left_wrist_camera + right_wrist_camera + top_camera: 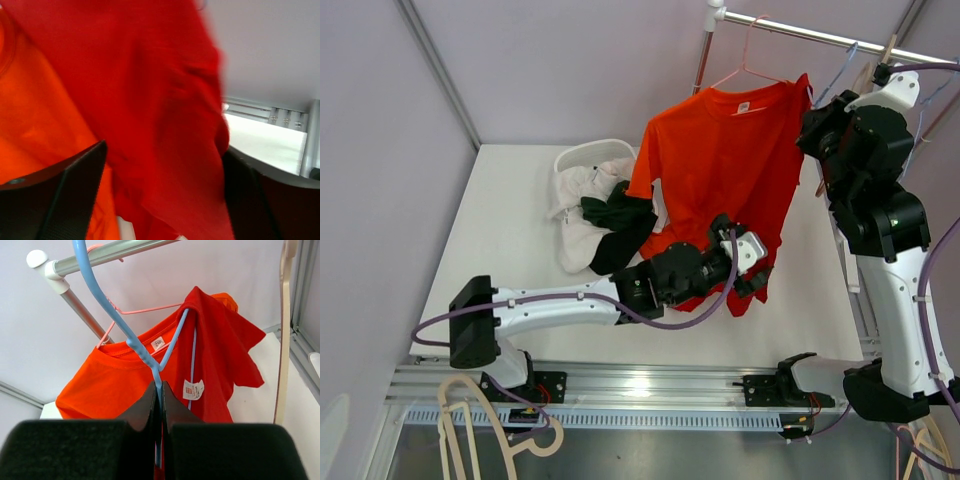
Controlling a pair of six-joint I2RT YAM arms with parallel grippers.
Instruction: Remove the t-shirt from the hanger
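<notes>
An orange-red t-shirt (725, 170) hangs from a pink hanger (745, 65) on the metal rail (820, 38). Its lower hem hangs above the table. My left gripper (752, 268) is at the hem's lower right. In the left wrist view it (165, 192) is open, with a fold of the red fabric (165, 115) between the spread fingers (70, 180). My right gripper (817, 135) is by the shirt's right shoulder. In the right wrist view it (161, 390) is shut on a light blue hanger (120, 320) hooked over the rail (105, 252); one blue arm runs into the shirt's red shoulder (215, 340).
A white basket (582, 160) with white and black clothes (610, 215) lies on the table left of the shirt. A wooden hanger (876, 62) hangs on the rail at the right, and more lie below the table's near-left edge (470, 420). The rail's post (703, 55) stands behind the shirt.
</notes>
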